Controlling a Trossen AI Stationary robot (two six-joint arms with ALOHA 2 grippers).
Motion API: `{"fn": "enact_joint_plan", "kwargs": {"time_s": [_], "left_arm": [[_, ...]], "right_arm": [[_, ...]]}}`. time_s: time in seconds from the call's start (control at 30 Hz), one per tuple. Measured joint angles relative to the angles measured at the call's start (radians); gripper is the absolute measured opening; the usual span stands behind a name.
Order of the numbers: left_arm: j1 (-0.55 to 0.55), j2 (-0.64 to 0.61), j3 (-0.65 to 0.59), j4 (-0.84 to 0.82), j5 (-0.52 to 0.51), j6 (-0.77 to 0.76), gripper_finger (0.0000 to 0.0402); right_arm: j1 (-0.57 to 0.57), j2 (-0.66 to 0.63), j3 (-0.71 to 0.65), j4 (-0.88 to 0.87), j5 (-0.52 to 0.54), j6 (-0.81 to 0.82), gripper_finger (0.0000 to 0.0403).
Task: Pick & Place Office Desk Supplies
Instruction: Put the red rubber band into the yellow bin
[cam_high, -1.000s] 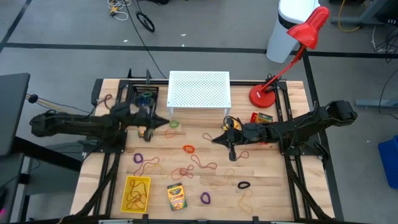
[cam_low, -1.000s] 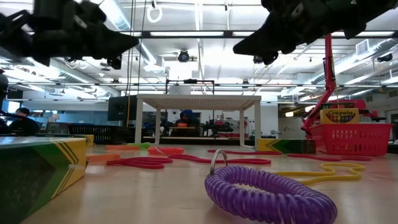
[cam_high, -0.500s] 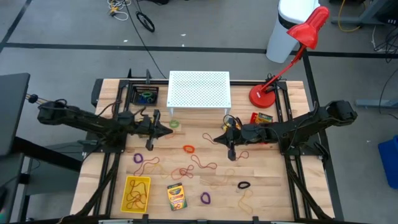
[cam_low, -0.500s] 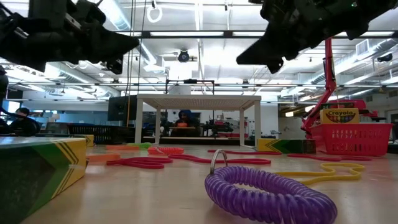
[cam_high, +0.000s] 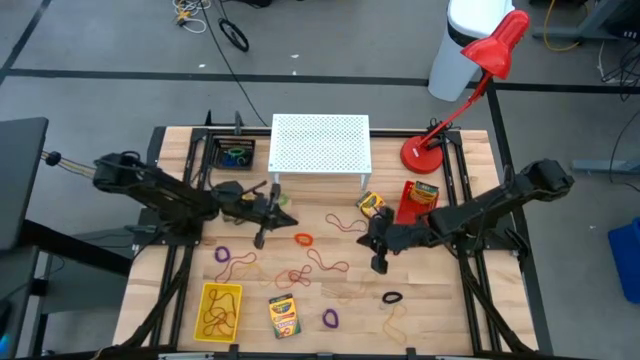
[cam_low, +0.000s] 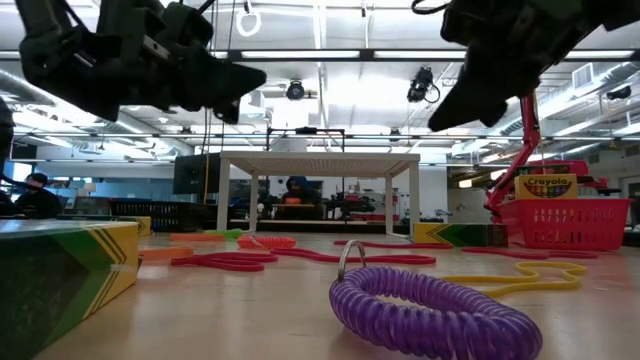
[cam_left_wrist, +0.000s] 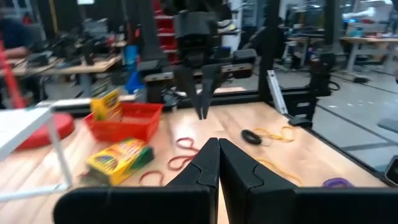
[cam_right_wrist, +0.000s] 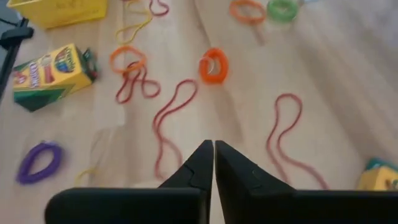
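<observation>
Both grippers hang shut and empty above the middle of the table. My left gripper (cam_high: 260, 235) (cam_left_wrist: 217, 163) hovers left of an orange loop (cam_high: 303, 239). My right gripper (cam_high: 378, 261) (cam_right_wrist: 212, 157) hovers above thin reddish rubber bands (cam_right_wrist: 171, 115), on the near side of a crayon box (cam_high: 372, 204) that lies flat by the white stand's leg. A second crayon box (cam_high: 284, 315) lies near the front edge. Purple loops (cam_high: 222, 254) (cam_high: 330, 318), a black loop (cam_high: 392, 297) and a green loop (cam_high: 280, 200) lie flat on the wood.
A white perforated stand (cam_high: 321, 144) sits at the far middle, with a red lamp base (cam_high: 420, 154) to its right. A red basket (cam_high: 417, 203) holds a crayon box. A yellow tray (cam_high: 220, 310) holds rubber bands. A black tray (cam_high: 235, 156) holds loops.
My left gripper has reached rightward, toward the table's middle and a little nearer the front. My right gripper has drawn back toward the near edge and slightly right, leaving the crayon box by the stand's leg in plain sight.
</observation>
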Motion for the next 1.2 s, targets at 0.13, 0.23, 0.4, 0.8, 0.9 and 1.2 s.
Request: {"fn": "enact_joint_plan", "kwargs": {"time_s": [0.13,0.23,0.4,0.8,0.9,1.2], "left_arm": [[-0.02,0.085,0.033,0.042,-0.003,0.02,0.0008],[-0.023,0.137,0.065,0.041,-0.003,0.019,0.0008],[-0.024,0.2,0.118,0.041,0.001,0.018,0.0008],[-0.029,0.225,0.133,0.042,0.005,0.033,0.0009],[-0.029,0.225,0.133,0.042,0.005,0.035,0.0009],[-0.028,0.225,0.132,0.042,0.004,0.038,0.0009]], "right_arm": [[0.053,0.035,0.063,-0.122,-0.03,0.085,0.0053],[0.087,0.089,0.121,-0.218,-0.07,0.145,0.0082],[0.136,0.202,0.216,-0.384,-0.173,0.196,0.0125],[0.161,0.392,0.341,-0.479,-0.208,-0.061,0.0159],[0.147,0.422,0.374,-0.477,-0.194,-0.131,0.0161],[0.061,0.471,0.401,-0.388,-0.177,-0.093,0.0199]]}}
